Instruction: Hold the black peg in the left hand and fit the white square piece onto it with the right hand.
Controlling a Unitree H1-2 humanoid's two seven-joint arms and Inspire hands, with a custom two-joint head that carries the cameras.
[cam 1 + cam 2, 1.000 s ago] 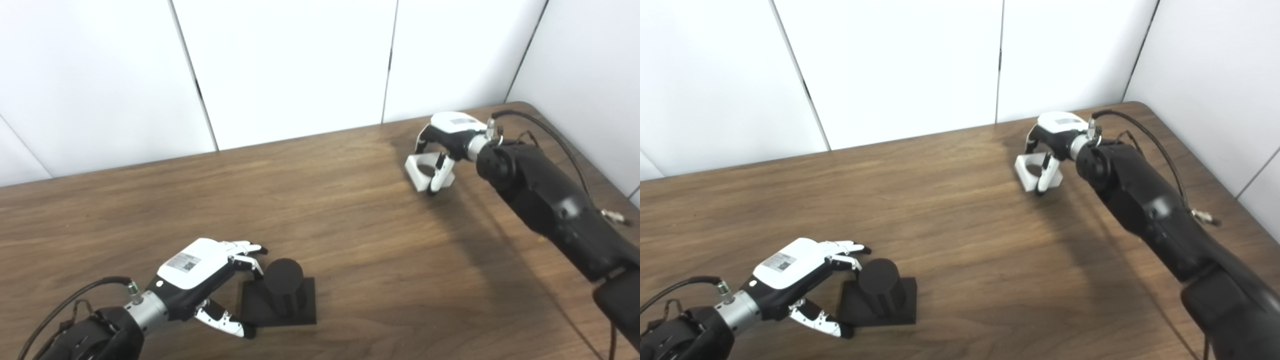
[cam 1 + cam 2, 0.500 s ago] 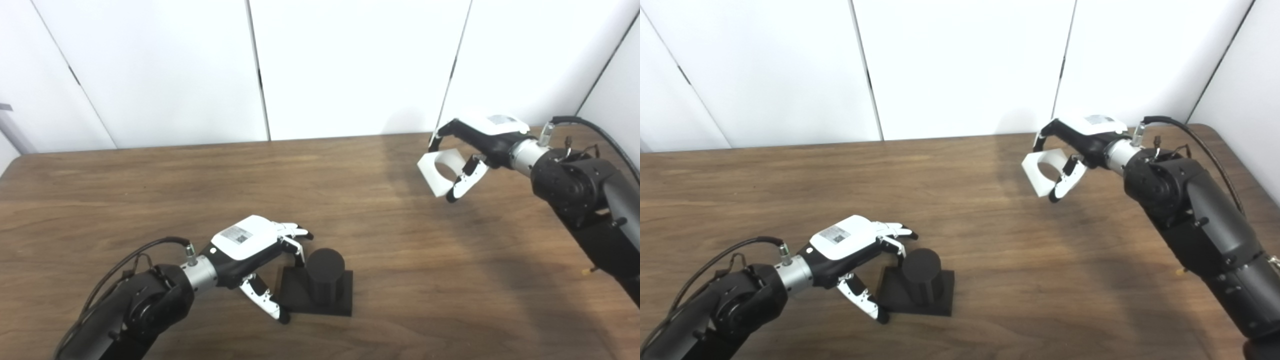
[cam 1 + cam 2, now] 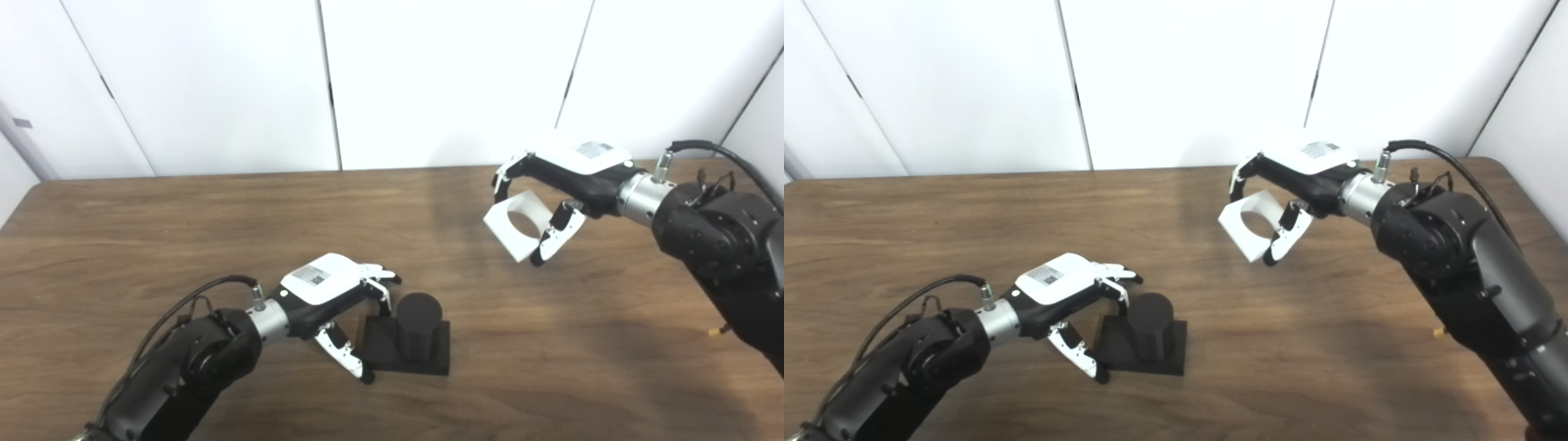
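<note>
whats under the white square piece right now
Only bare table shows beneath the white square piece, which the right hand holds lifted. The black peg stands apart, lower left.

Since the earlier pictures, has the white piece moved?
Yes. The white piece, resting on the table a second ago, now hangs above it in the right hand, nearer the peg.
</note>
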